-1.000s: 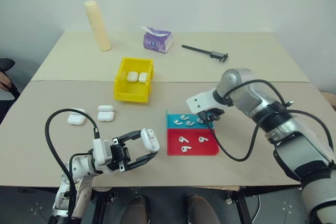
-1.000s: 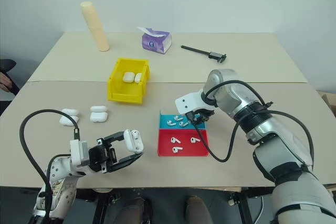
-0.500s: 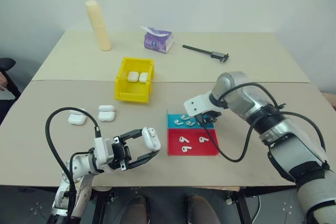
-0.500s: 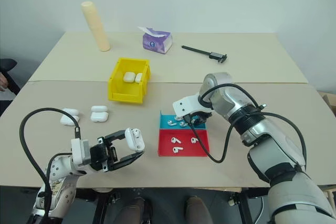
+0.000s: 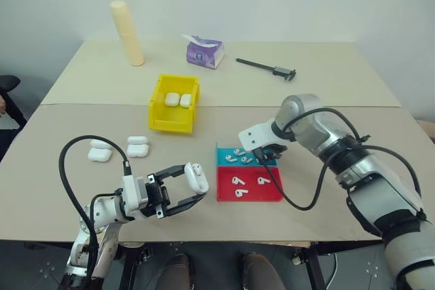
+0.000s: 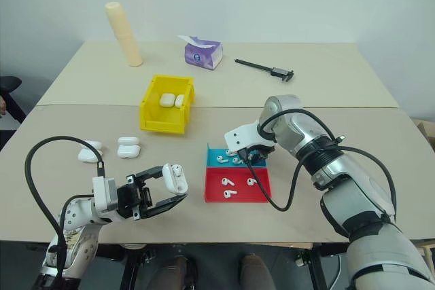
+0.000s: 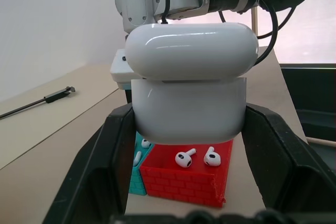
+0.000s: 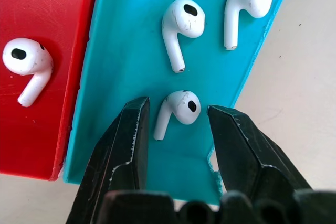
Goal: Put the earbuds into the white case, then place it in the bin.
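The right pincer [image 8: 176,116] is hovering part-open, straddling an earbud [image 8: 177,109] in the tray's blue half [image 8: 126,51], stem lying aslant in the jaws' gap. The left pincer [image 5: 192,188] is gripping the open-lidded white case [image 5: 196,178] nearby.

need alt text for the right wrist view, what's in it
The right claw hangs open over the blue half of a tray, its two black fingers either side of one white earbud. Three more earbuds lie further along the blue, and another lies on the red half.
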